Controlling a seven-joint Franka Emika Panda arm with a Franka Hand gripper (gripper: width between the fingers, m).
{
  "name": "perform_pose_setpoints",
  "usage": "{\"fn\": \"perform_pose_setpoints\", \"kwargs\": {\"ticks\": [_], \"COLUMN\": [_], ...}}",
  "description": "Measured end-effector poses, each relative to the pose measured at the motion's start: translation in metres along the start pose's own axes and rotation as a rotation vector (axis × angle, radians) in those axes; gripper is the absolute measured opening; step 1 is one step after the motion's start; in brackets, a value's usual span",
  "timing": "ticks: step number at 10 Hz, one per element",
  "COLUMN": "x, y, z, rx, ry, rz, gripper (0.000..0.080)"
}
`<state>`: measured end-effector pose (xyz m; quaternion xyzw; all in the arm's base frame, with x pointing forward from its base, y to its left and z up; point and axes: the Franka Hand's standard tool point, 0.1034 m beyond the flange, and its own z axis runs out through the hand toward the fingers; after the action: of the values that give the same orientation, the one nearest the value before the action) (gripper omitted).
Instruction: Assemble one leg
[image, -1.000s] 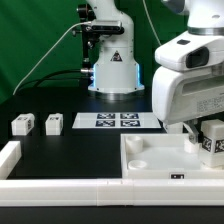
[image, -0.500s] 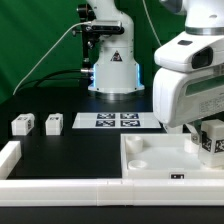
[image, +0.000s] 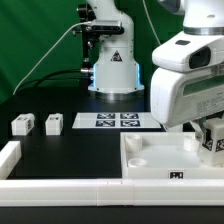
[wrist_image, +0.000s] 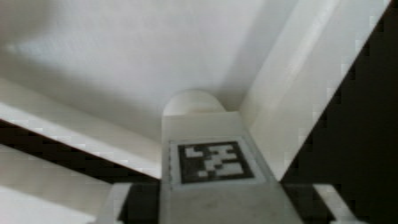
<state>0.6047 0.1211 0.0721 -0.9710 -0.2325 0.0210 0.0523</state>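
Note:
My gripper (image: 207, 138) is at the exterior view's right, over the right side of the large white tray (image: 150, 160). It is shut on a leg (wrist_image: 212, 150), a white peg with a black-and-white marker on its face. The wrist view shows the leg between my two fingers (wrist_image: 125, 203), its rounded tip pointing down at the tray's inner corner (wrist_image: 107, 70). In the exterior view the leg's top and two marked faces show below the hand. I cannot tell whether the tip touches the tray. Two more legs (image: 22, 125) (image: 54, 124) lie on the black table at the left.
The marker board (image: 115, 121) lies flat behind the tray. The arm's base (image: 112, 70) stands at the back centre. A white rail (image: 50, 190) runs along the front edge and turns up at the left.
The hand has shifted slightly sideways and closed on the leg. The tray has shifted slightly back; the other legs have not moved.

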Motion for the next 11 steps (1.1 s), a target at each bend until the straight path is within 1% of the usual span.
{"fn": "perform_pose_setpoints", "kwargs": {"ticks": [2, 4, 7, 11], "x": [0.0, -0.0001, -0.0006, 0.0006], "y": [0.0001, 0.0002, 0.0004, -0.0017], "z": [0.0, 0.0, 0.0007, 0.0013], "rx": [0.001, 0.001, 0.01, 0.007], "ry": [0.0, 0.0, 0.03, 0.035], "rz": [0.028, 0.202, 0.644, 1.167], "gripper": [0.0297, 0.0297, 0.0297, 0.0297]}}
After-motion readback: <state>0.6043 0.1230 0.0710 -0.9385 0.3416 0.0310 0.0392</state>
